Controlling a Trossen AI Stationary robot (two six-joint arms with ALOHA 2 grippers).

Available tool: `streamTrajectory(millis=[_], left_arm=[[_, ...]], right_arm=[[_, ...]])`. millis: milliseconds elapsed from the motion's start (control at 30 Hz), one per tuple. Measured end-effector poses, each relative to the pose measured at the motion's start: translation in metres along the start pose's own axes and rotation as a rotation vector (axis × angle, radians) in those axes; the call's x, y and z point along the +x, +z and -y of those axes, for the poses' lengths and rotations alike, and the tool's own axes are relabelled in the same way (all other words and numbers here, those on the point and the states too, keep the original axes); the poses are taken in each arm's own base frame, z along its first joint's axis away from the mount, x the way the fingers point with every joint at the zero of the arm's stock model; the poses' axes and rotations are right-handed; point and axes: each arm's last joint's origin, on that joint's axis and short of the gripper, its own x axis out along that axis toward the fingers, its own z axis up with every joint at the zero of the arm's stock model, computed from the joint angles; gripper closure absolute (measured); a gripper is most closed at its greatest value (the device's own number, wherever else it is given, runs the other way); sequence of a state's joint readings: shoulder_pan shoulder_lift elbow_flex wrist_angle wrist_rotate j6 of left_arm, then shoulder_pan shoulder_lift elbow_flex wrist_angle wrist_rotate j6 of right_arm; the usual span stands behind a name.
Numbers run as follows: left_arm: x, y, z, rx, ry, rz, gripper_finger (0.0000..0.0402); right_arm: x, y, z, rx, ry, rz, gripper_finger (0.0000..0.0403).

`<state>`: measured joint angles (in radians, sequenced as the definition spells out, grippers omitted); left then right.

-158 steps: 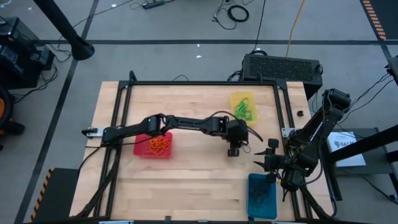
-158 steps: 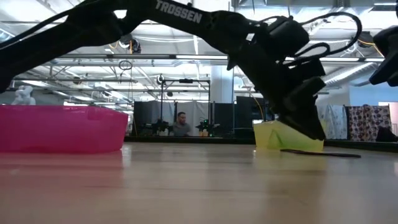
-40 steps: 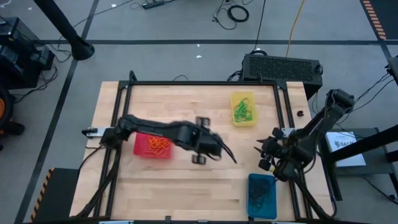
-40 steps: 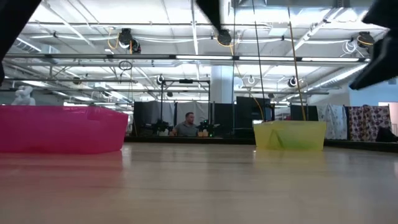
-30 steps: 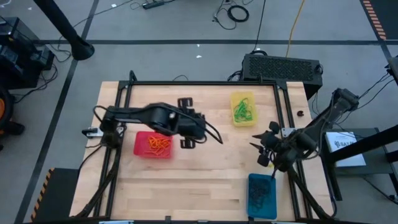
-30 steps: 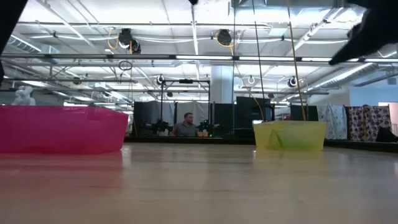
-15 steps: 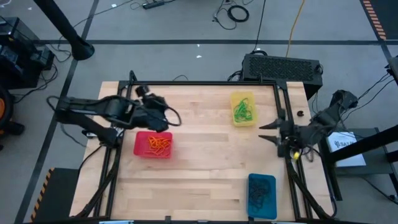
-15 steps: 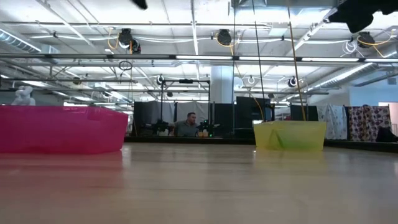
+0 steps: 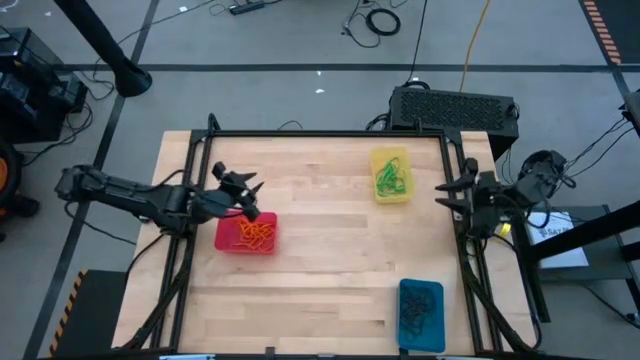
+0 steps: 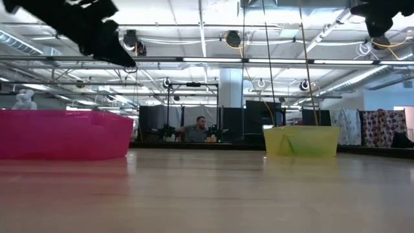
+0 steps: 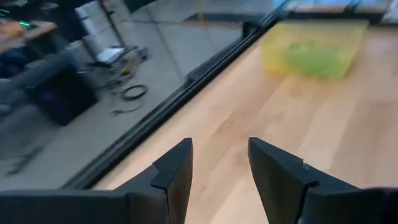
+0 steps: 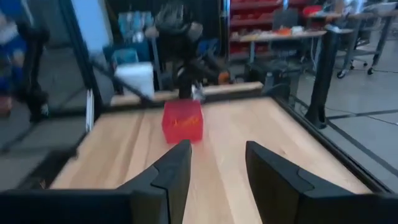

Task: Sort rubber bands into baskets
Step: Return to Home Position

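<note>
Red basket (image 9: 221,243) full of orange bands (image 9: 252,232), yellow basket (image 9: 391,152) with green bands (image 9: 392,178), blue basket (image 9: 404,300) with dark bands (image 9: 424,318). Pale wood-grain table (image 9: 320,270).

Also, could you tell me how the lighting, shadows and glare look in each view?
High view: even light, barely any shadow on the table. Low view: bright ceiling strips behind turn the left gripper and right gripper into silhouettes; the red basket reflects faintly in the wood. Wrist views: no hard shadows.
</note>
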<state>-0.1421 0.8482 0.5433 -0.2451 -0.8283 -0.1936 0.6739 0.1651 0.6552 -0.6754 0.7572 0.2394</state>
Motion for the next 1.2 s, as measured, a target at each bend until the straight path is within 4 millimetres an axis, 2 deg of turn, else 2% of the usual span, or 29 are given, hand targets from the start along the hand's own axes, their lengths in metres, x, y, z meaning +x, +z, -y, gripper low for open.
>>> streamTrajectory(millis=[200, 333, 533, 733, 967, 1200], left_arm=[[-0.006, -0.023, -0.012, -0.130, -0.112, 0.126, 0.0238], [-0.002, -0.044, -0.013, -0.175, -0.140, 0.188, 0.0238], [0.004, -0.070, -0.012, -0.252, -0.165, 0.194, 0.0238], [0.007, -0.086, -0.011, -0.316, -0.184, 0.161, 0.0238], [0.009, -0.105, -0.011, -0.367, -0.205, 0.175, 0.0238], [0.009, -0.106, -0.011, -0.368, -0.216, 0.159, 0.0238]], right_arm=[[0.013, -0.012, -0.005, 0.052, -0.129, 0.211, 0.0257], [0.030, -0.037, -0.017, -0.045, -0.089, 0.255, 0.0257], [0.045, -0.075, -0.023, -0.039, -0.043, 0.159, 0.0257], [0.052, -0.103, -0.024, 0.021, -0.039, 0.063, 0.0257], [0.057, -0.126, -0.024, 0.032, -0.049, 0.021, 0.0257], [0.058, -0.126, -0.024, 0.009, -0.051, 0.023, 0.0257]])
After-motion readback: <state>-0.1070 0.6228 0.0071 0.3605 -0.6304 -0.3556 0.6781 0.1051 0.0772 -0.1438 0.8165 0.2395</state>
